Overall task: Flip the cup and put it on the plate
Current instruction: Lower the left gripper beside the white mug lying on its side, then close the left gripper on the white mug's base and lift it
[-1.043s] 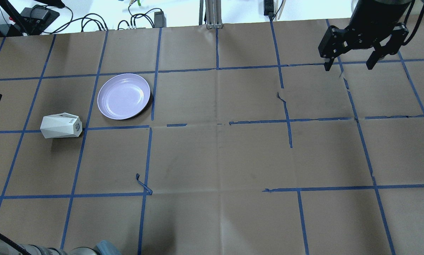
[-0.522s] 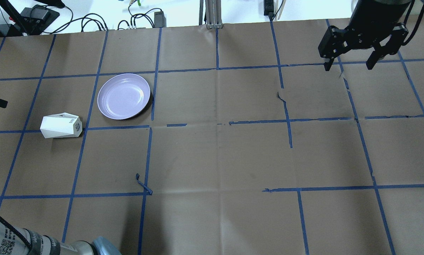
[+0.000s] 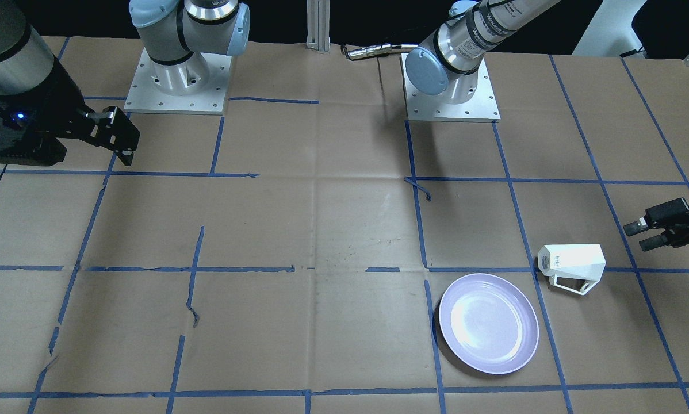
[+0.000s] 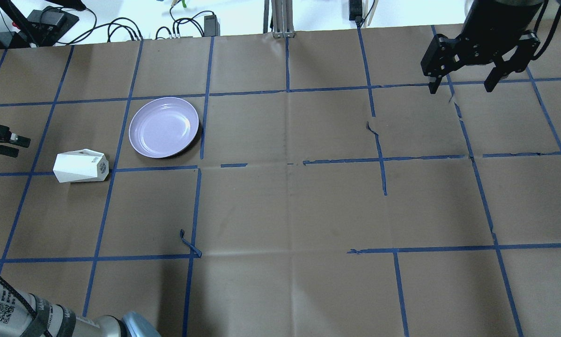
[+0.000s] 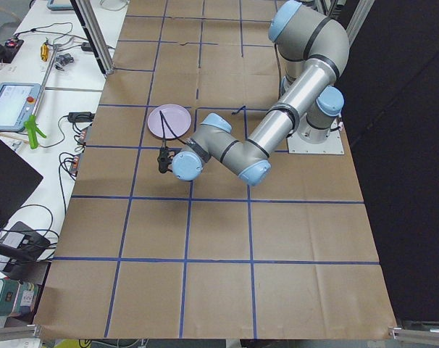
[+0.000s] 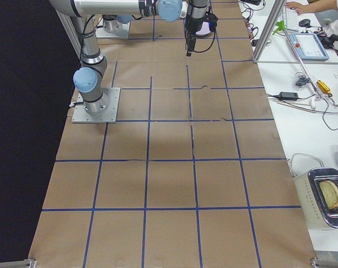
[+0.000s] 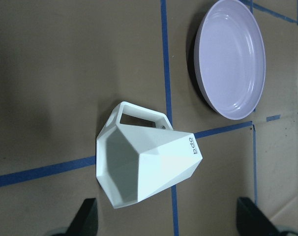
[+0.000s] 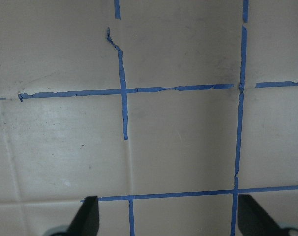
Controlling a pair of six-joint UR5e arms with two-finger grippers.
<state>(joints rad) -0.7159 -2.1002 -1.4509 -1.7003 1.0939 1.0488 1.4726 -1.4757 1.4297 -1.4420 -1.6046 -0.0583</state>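
The table [image 4: 280, 210] is covered in brown paper with blue tape lines on it. The cup [image 4: 80, 166] lies on its side in the table's left half, about halfway between the robot's edge and the far edge. The plate [image 4: 164, 127] sits near it, a bit closer to the far edge, and they do not touch. The cup's open top points to the left, where the left claw [image 4: 19, 146] waits wide open with nothing in it. The right claw [image 4: 461, 88] hangs over the table's right half, also open and holding nothing. The cup looks hard, light and smooth, so it may slip, and it might chip if dropped. I think its flat sides are the best place to pinch, not the thin handle [image 3: 574, 285], which sticks out toward the far edge.
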